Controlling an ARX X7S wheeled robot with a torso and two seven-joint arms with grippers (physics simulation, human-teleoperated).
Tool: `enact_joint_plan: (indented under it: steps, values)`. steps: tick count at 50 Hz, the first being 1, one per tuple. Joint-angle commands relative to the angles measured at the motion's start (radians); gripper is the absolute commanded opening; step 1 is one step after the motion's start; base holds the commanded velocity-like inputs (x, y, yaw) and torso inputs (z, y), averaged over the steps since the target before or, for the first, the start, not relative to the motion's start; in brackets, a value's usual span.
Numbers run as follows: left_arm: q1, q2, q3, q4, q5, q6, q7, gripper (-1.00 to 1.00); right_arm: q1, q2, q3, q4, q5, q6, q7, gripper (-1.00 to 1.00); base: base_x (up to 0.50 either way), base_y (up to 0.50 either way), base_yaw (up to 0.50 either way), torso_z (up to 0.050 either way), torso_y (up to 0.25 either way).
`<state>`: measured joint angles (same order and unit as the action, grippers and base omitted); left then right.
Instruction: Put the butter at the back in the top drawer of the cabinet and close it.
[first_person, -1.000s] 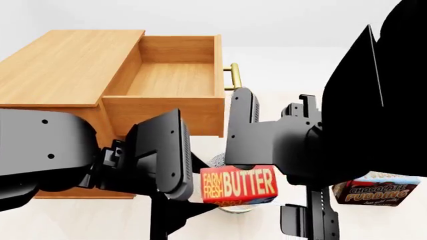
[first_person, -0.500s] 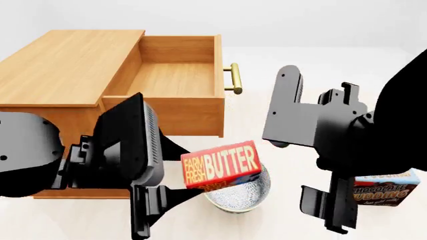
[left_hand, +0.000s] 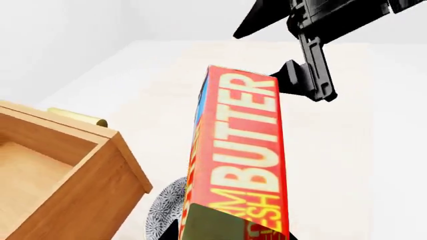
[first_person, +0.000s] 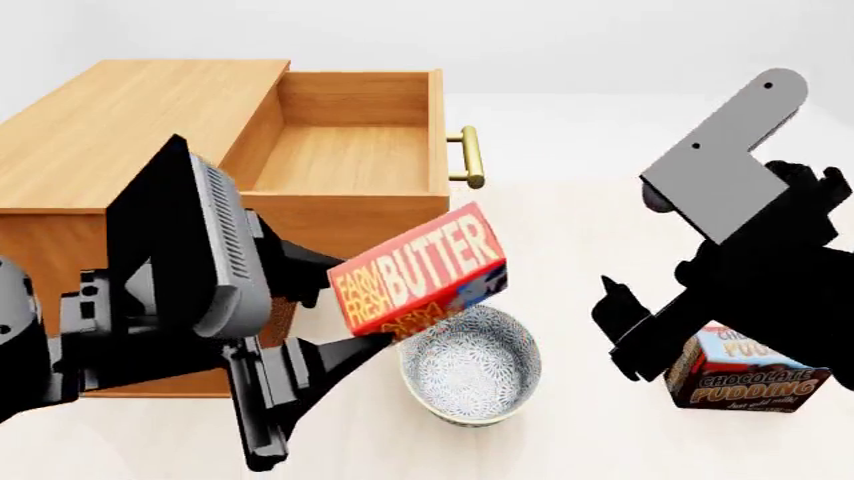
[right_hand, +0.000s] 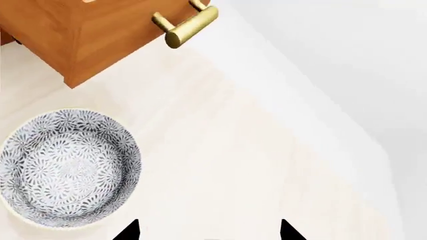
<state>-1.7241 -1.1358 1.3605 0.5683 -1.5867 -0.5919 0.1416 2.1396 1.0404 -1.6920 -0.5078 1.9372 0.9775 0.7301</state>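
The left gripper (first_person: 350, 338) pinches the butter (first_person: 420, 270), tilted, above the bowl (first_person: 470, 368) and just in front of the open top drawer (first_person: 350, 160) of the cabinet (first_person: 127, 140). The box could catch the drawer's side wall or slip into the bowl. Drawer and bowl look empty. The right gripper (right_hand: 208, 231) is spread, holding nothing, beside 1 pudding box (first_person: 747, 372).

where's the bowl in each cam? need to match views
Head: patterned bowl low centre, on the floor below the held butter.
Left wrist: only a sliver of rim, beside the butter.
Right wrist: whole bowl, seen from above.
Shared landmark: the top drawer's brass handle.
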Motion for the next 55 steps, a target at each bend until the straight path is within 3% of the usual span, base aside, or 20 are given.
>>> enact_joint_plan:
  steps: [1,7,12,21,32,45,55]
  values:
    - [-0.056,-0.016,-0.077,-0.032,-0.156,0.029,-0.178,-1.00,-0.161,0.212,0.026,-0.153,-0.126,-0.336,0.123,1.00,0.00,0.00,0.00,0.000,0.000]
    - [-0.085,0.006,-0.096,-0.081,-0.218,0.034,-0.256,-1.00,-0.268,0.338,0.017,-0.282,-0.279,-0.555,0.149,1.00,0.00,0.00,0.00,0.000,0.002]
    - [-0.108,0.037,-0.103,-0.140,-0.263,0.035,-0.333,-1.00,-0.411,0.456,-0.058,-0.403,-0.504,-0.833,0.140,1.00,0.00,0.00,0.00,0.002,0.000]
    - [-0.182,0.127,-0.102,-0.302,-0.318,-0.013,-0.433,-1.00,-0.607,0.493,-0.210,-0.455,-0.852,-1.121,0.245,1.00,0.00,0.00,0.00,0.000,0.001]
    - [-0.259,0.340,-0.042,-0.641,-0.258,-0.106,-0.411,-1.00,-0.703,0.473,-0.286,-0.440,-1.038,-1.234,0.338,1.00,0.00,0.00,0.00,0.001,0.002]
    - [-0.332,0.608,0.062,-1.064,-0.116,-0.183,-0.254,-1.00,-0.726,0.482,-0.299,-0.424,-1.075,-1.272,0.324,1.00,0.00,0.00,0.00,0.000,0.002]
    - [-0.302,0.767,0.117,-1.350,-0.031,-0.152,-0.106,-1.00,-0.736,0.513,-0.304,-0.457,-1.122,-1.275,0.338,1.00,0.00,0.00,0.00,0.000,0.001]
